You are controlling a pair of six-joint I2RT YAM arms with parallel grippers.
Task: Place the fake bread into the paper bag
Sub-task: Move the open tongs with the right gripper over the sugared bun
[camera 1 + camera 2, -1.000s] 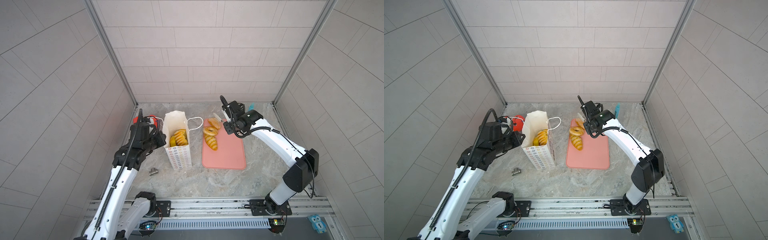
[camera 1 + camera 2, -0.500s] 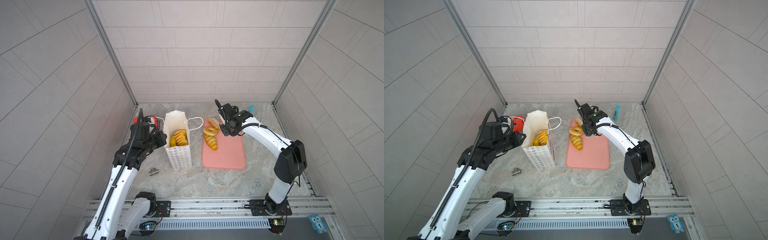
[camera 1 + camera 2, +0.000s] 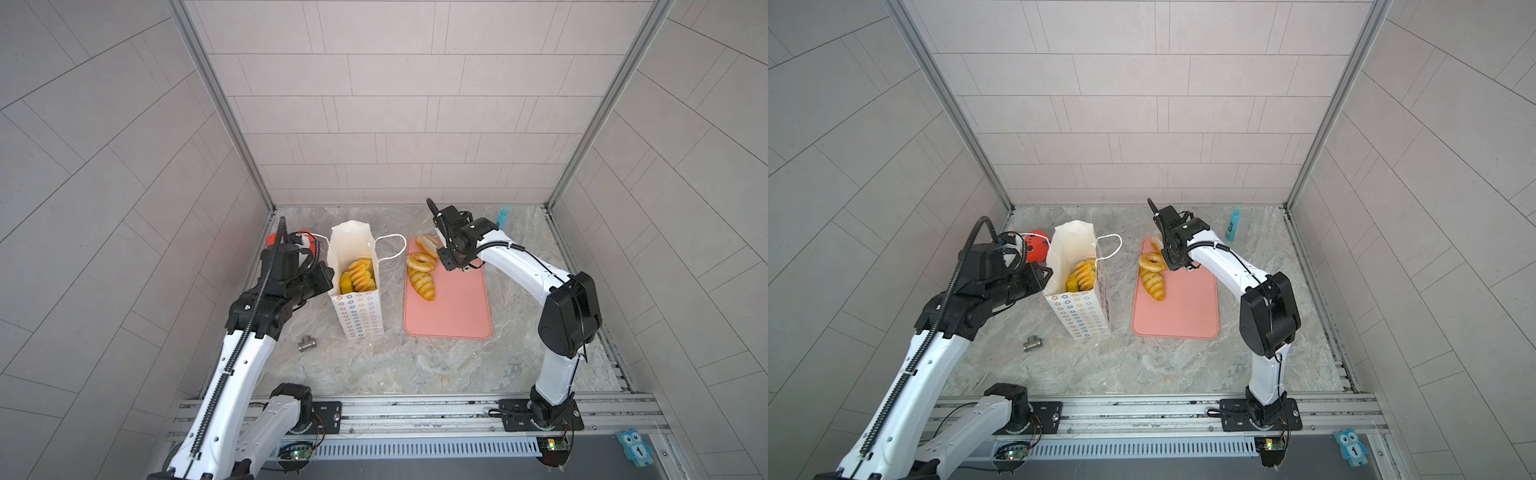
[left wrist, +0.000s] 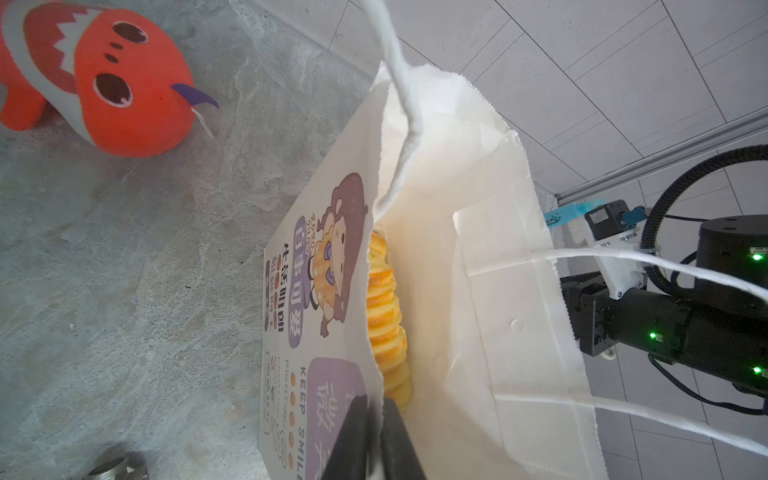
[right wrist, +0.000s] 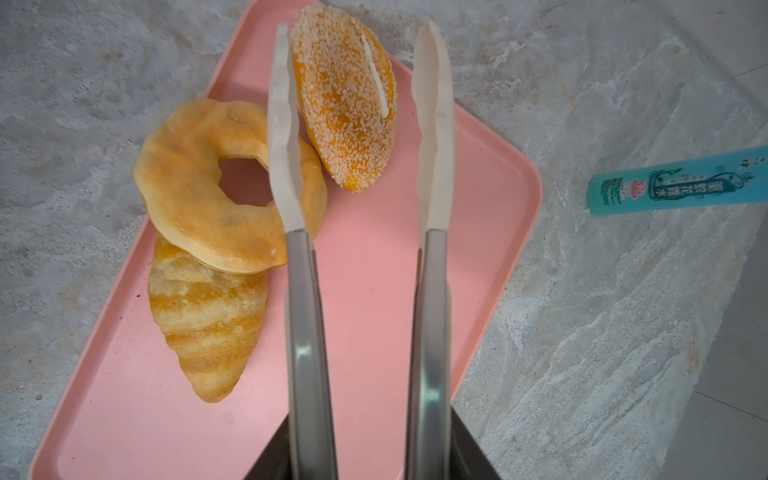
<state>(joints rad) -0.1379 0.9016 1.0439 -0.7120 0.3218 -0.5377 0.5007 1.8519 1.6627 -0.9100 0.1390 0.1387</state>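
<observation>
Paper bag (image 3: pixel 358 316) stood upright on the marble-look table (image 3: pixel 415 365). It was white matte paper w/ a zigzag-cut rim, small coloured flowers on its narrow side, a cartoon girl & purple text on its face (image 4: pixel 328 266), and 2 white cord handles. Left gripper (image 4: pixel 376 440) was pinched tight on the bag's rim, black fingers on either side of the paper.

Fake bread (image 3: pixel 359 276) was partly inside the bag: glossy ridged yellow-orange pcs (image 4: pixel 384 316) stacked on edge. At least 2 showed in both top views; full count couldn't be told.

3 more pcs lay at the far end of the tray (image 5: pixel 374 299), a flat pink rectangle w/ rounded corners & a low lip:
- 1 ring donut (image 5: pixel 187 195), smooth, pale golden, resting partly on the roll
- 1 ridged roll (image 5: pixel 208 324), tapered, striped brown & yellow
- 1 sesame bun (image 5: pixel 345 104), oval, orange, grainy white crust w/ 1 white slit

Right gripper (image 5: pixel 370 461) was clamped on the tongs (image 5: pixel 305 316): 2 brushed-metal arms w/ 2 wavy white tips, spread apart above the tray. The sesame bun showed btw the tips; contact couldn't be told.

Other items:
- 1 red-orange plush fish (image 4: pixel 104 79), soft, beside the bag on the left arm's side
- 1 small metal pipe fitting (image 3: pixel 307 343) near the bag
- 1 teal bottle (image 5: pixel 681 187) on the table, apart from the tray
</observation>
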